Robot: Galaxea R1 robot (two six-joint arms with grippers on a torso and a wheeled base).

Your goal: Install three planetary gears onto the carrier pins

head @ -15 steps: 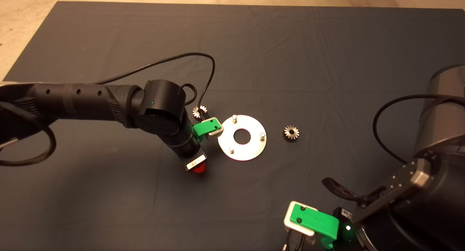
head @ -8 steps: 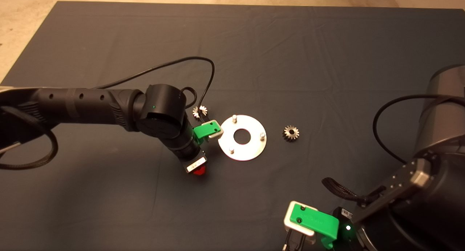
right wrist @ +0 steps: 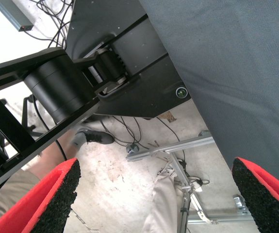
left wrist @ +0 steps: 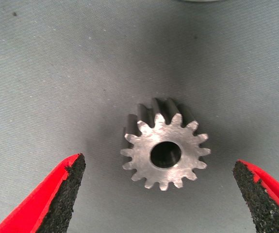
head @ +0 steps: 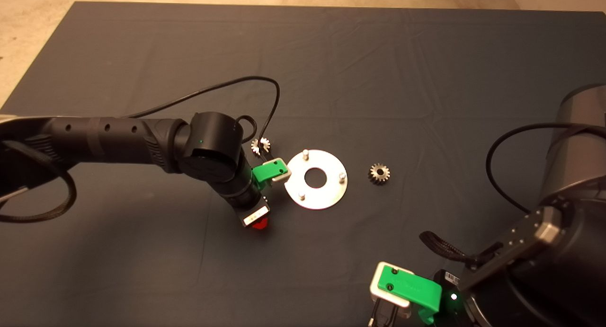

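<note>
Green and parked, the right gripper waits at the mat's near right edge, its red fingers spread wide on nothing; its wrist view shows a person's legs on the floor. Farther in, the left gripper hangs with fingers apart either side of 1 planetary gear lying untouched on the dark mat. Just beside it lies the silver disc with 3 bare carrier pins. A 2nd gear lies right of the disc, a 3rd beyond the left gripper.
</note>
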